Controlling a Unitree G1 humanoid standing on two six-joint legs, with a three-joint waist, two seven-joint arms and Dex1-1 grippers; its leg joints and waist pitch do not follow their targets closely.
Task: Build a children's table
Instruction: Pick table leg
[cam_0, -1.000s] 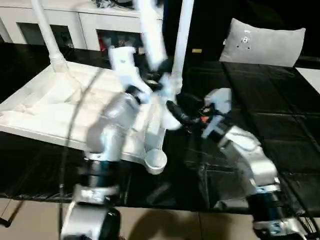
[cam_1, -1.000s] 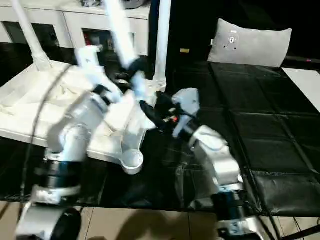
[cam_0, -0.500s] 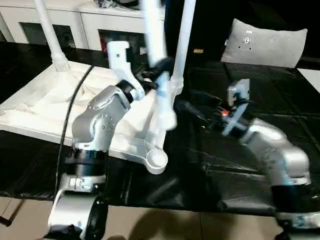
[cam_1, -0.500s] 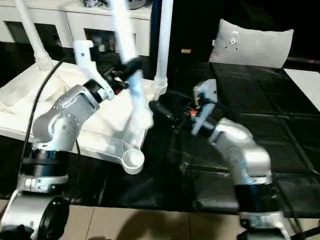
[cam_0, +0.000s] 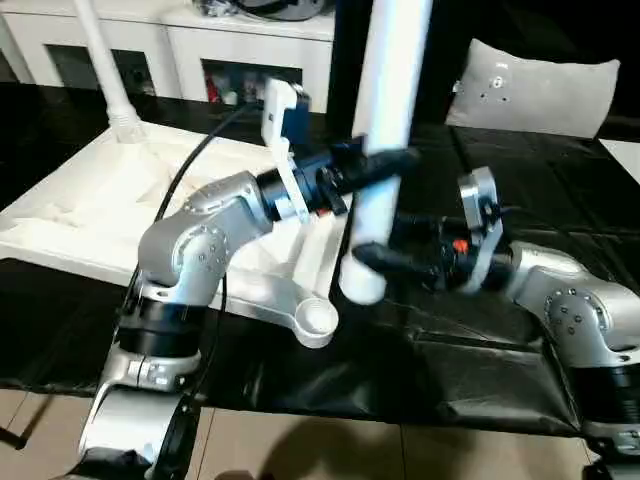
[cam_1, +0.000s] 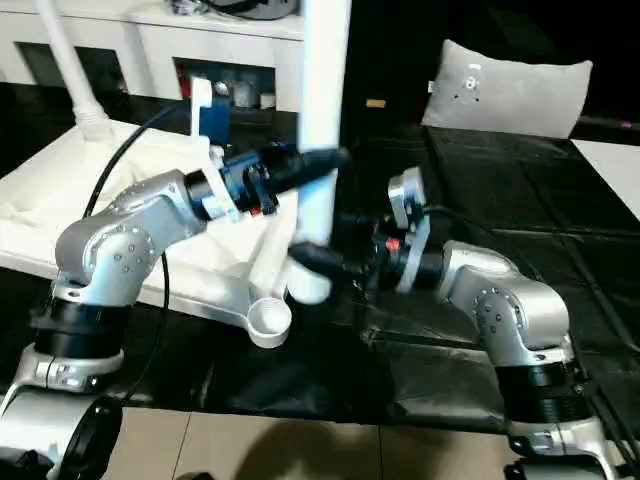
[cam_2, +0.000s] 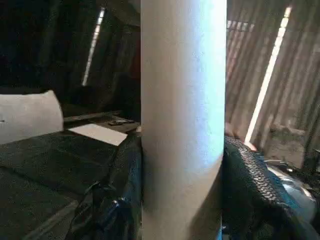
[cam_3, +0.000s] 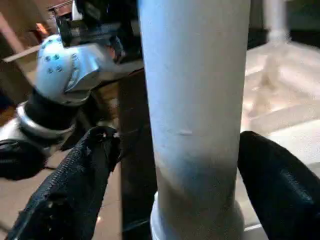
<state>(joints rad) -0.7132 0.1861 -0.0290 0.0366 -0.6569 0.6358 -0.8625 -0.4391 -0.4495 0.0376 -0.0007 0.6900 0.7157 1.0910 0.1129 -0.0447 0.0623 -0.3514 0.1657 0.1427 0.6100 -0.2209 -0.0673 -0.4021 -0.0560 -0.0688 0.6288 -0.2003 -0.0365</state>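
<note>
The white table leg runs straight through the shot as a fat upright column, cut off at both ends. The left gripper has it clamped, one black finger pressed on one side and the other textured finger on the opposite side, both touching the leg. Beyond the leg, past the first finger, there's a black padded mat, with a grey cushion and a flat white panel further back. Past the other finger, bright slanted light strips.

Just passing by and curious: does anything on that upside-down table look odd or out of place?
Yes. The near corner socket of the table top is empty, while the leg meant for it hangs in the air, clamped by the left hand, not yet seated.
</note>
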